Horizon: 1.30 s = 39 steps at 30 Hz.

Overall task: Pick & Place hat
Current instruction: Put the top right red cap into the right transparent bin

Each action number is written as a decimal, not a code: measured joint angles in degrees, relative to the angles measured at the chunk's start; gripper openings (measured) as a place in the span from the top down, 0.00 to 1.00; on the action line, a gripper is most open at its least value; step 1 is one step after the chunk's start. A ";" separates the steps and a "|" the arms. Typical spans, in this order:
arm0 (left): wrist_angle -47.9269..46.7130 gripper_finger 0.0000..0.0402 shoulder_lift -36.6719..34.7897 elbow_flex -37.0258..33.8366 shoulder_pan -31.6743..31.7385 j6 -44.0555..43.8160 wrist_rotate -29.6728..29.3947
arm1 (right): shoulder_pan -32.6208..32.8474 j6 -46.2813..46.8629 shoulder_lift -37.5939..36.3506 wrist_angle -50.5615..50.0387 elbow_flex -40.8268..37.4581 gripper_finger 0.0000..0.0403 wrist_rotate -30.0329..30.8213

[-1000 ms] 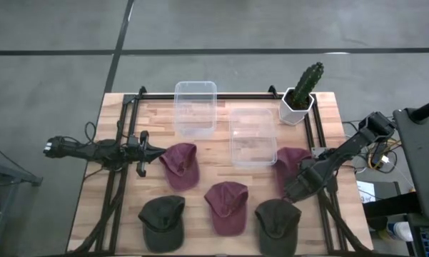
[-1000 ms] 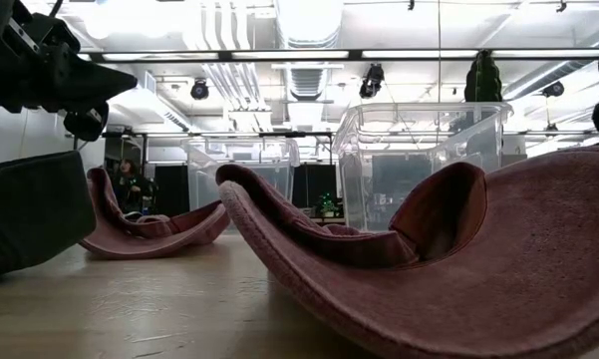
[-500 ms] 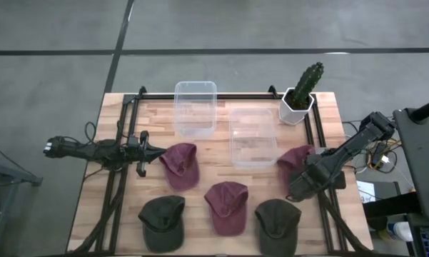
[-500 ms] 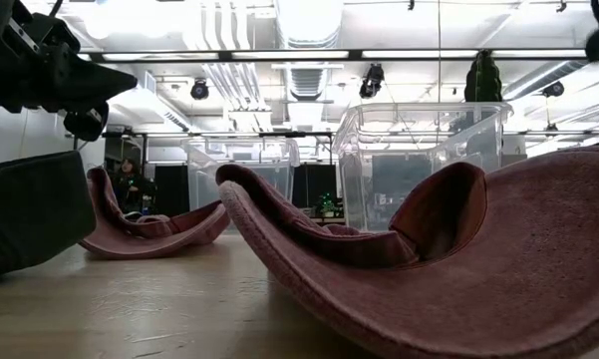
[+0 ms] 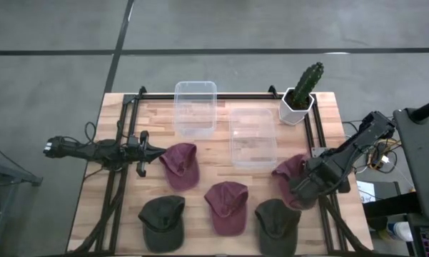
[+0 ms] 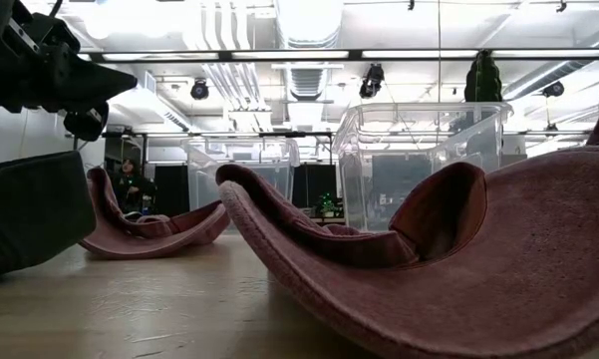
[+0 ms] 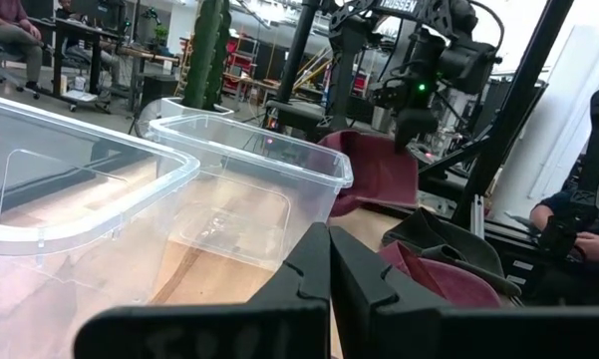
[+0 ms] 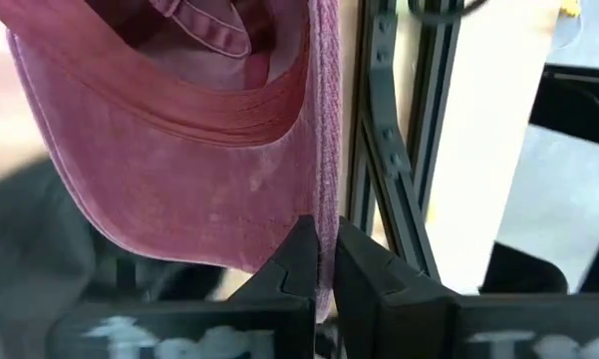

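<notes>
**Right gripper pinches the maroon hat at the table's right edge**

Nearest to us along the front of the table (image 5: 200,153), we see three caps in a row: a dark green cap (image 5: 162,222) on the left, a maroon cap (image 5: 226,207) in the middle and another dark green cap (image 5: 278,223) on the right. Just behind that last one, the right gripper (image 5: 305,187) is clamped on the edge of the maroon hat (image 5: 289,170); in the right wrist view we see its two fingers (image 8: 297,261) pressed together on the hat's rim, with the hat (image 8: 179,140) hanging in front of them beside the black frame rail (image 8: 384,150).

Level with it on the left side, the left gripper (image 5: 153,150) waits with its jaws pressed together on nothing, its tip just beside a fourth maroon cap (image 5: 180,164).

Farther back we find two clear plastic bins, one (image 5: 253,137) right of centre and one (image 5: 195,107) nearer the rear edge. At the far right corner stands a cactus in a white pot (image 5: 300,93).
</notes>
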 joint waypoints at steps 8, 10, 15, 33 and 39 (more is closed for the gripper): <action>0.00 1.00 0.00 0.00 0.01 0.00 0.00 | 5.10 -0.35 -1.04 0.04 9.09 0.97 -1.56; 0.00 1.00 0.00 0.00 0.00 0.00 0.00 | 6.35 -0.42 -1.32 0.01 11.59 0.97 -1.56; 0.00 1.00 0.00 0.00 0.00 0.00 0.02 | 8.61 -3.29 -1.36 0.55 16.68 0.97 -0.78; 0.00 1.00 0.00 0.00 0.01 -0.18 0.02 | 9.31 -21.45 -1.01 10.24 17.66 0.97 49.85; 0.00 1.00 0.00 0.00 0.01 -0.22 0.02 | 7.42 -20.05 -1.01 9.87 17.63 0.97 63.90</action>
